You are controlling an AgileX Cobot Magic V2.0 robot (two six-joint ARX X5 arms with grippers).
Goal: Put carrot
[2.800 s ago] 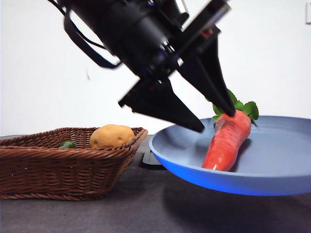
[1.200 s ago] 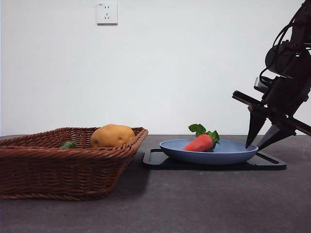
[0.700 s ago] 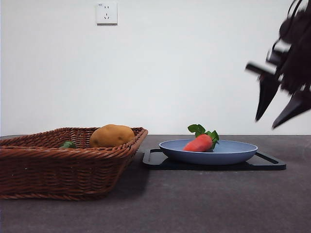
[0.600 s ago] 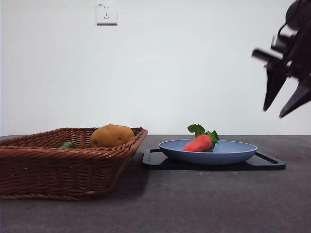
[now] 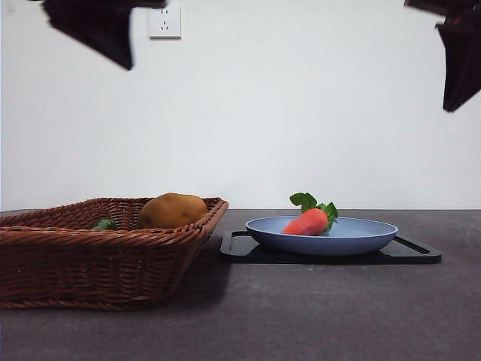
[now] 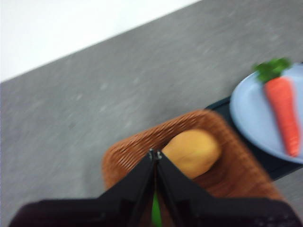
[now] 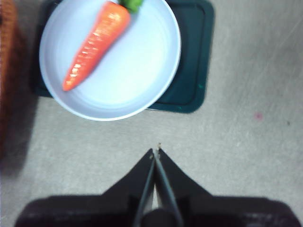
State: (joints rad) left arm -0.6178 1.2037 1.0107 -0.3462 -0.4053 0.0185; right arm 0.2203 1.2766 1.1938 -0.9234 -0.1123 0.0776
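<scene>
On the blue plate [image 5: 353, 239] lies the carrot [image 5: 307, 222]; left gripper [image 6: 155, 154] and right gripper [image 7: 155, 152] both hang closed, empty.

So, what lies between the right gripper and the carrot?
Nothing stands between. In the right wrist view, bare grey table and the blue plate's near rim separate the shut right gripper from the carrot.

Orange-red carrot [image 5: 307, 222]; pale blue plate [image 5: 353, 239]; brown woven basket [image 5: 75, 263].
</scene>
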